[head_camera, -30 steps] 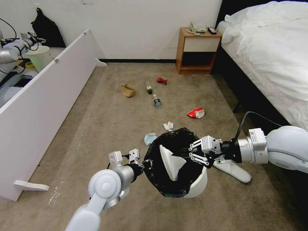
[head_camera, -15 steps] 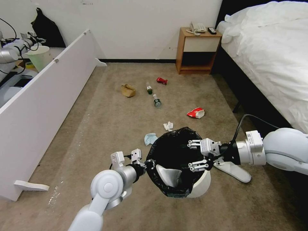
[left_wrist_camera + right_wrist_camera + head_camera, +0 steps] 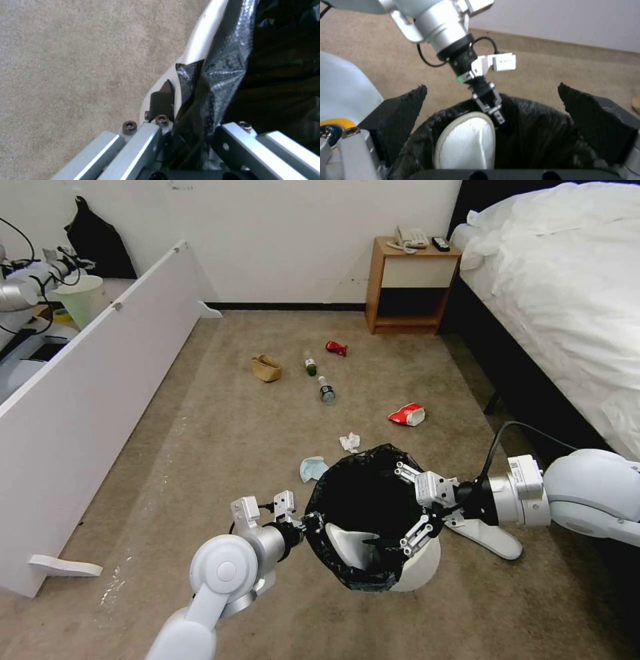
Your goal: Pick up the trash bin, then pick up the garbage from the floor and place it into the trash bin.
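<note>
one white slipper (image 3: 350, 547) lies inside the trash bin (image 3: 420, 570), which the left gripper (image 3: 312, 523) holds tilted by the lined rim, fingers closed on it. the right gripper (image 3: 410, 507) hangs over the bin mouth with fingers spread and empty. the second slipper (image 3: 490, 537) lies on the floor just beside the bin on the right arm's side, long axis angled away from the bin.
</note>
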